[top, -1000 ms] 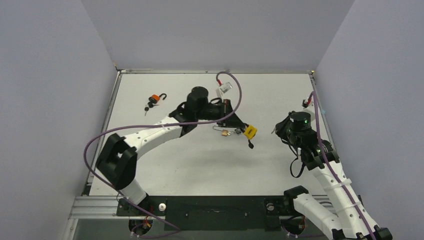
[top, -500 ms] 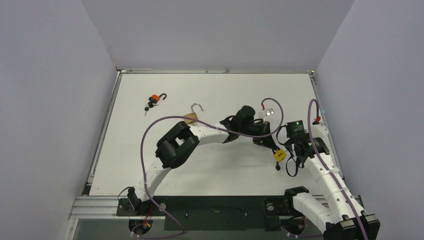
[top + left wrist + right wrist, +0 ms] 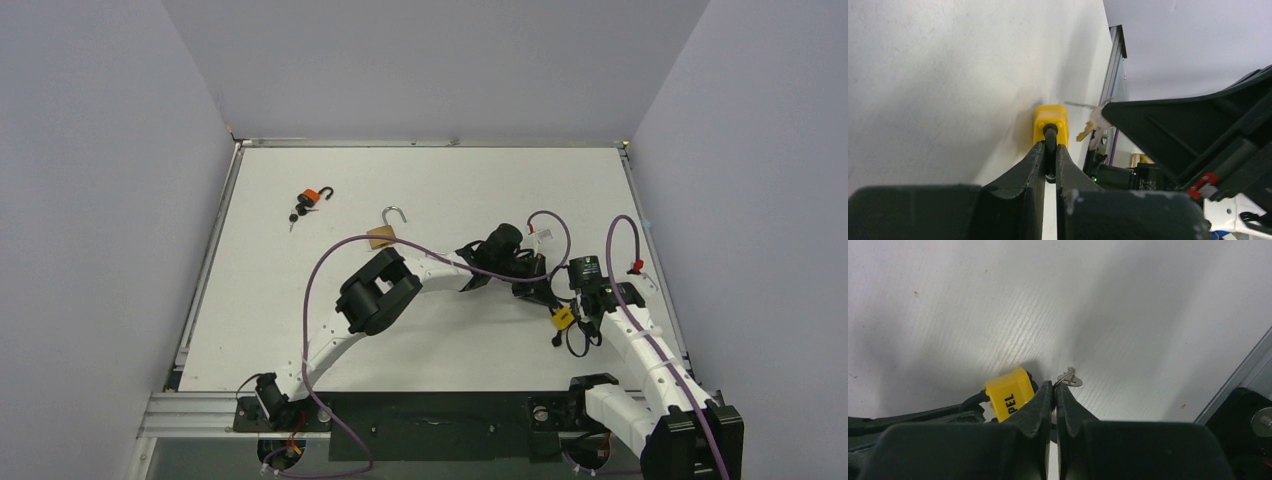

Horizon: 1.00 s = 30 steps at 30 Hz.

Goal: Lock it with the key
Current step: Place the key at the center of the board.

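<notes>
A yellow padlock (image 3: 563, 317) with a black shackle hangs just above the table at the right front. My left gripper (image 3: 545, 292) is shut on its shackle; in the left wrist view the fingers (image 3: 1049, 147) pinch the shackle with the yellow body (image 3: 1050, 122) beyond them. My right gripper (image 3: 578, 312) sits right beside the padlock, shut on a small key. In the right wrist view the key ring (image 3: 1069, 379) pokes out past the gripper's (image 3: 1054, 386) tips, with the padlock (image 3: 1008, 396) just to their left. The keys (image 3: 1087, 131) also show in the left wrist view.
A brass padlock (image 3: 385, 232) with an open shackle lies at mid-table left. An orange padlock with keys (image 3: 310, 200) lies at the far left. The table's right rail (image 3: 655, 275) runs close by the right arm. Purple cables loop over both arms.
My left arm has swung right and toward the near edge with the yellow padlock. My right gripper has come in beside it. The brass padlock is no longer hidden by my left arm.
</notes>
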Each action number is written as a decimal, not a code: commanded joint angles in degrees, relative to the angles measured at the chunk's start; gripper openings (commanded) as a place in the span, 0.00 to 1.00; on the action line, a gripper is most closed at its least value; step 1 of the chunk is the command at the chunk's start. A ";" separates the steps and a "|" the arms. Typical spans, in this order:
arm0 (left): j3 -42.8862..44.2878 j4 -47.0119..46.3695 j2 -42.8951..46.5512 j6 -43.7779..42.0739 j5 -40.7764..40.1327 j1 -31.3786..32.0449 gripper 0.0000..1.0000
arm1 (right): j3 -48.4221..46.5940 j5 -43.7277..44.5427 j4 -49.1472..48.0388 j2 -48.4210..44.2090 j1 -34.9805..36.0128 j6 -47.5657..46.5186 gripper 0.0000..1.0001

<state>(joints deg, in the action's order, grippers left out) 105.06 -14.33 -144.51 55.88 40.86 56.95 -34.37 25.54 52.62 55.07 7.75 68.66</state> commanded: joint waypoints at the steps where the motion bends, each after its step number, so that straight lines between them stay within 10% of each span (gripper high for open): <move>1: 5.37 4.10 0.47 -4.16 -3.89 0.10 0.00 | 0.80 0.74 -4.45 2.27 -1.14 2.02 0.00; 6: 6.39 10.28 1.43 -7.54 -6.86 -0.23 0.25 | 0.40 -0.94 -6.66 6.08 -2.51 0.12 0.00; 10: 6.87 12.88 2.63 -10.01 -7.88 -0.26 0.44 | -0.94 -3.48 -8.25 9.12 -3.22 -4.01 0.24; 17: 7.54 15.19 7.71 -13.28 -8.29 -1.04 0.48 | -3.63 -5.33 -9.52 8.78 -3.27 -8.59 0.69; 30: -6.17 15.51 26.92 -15.57 -11.67 -5.67 0.49 | -11.21 -3.03 -9.83 5.76 3.16 -16.10 0.77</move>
<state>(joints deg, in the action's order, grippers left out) 103.42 3.14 -127.09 42.19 31.24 53.06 -41.58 20.40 44.99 61.45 6.26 56.42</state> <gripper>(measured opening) 0.485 0.765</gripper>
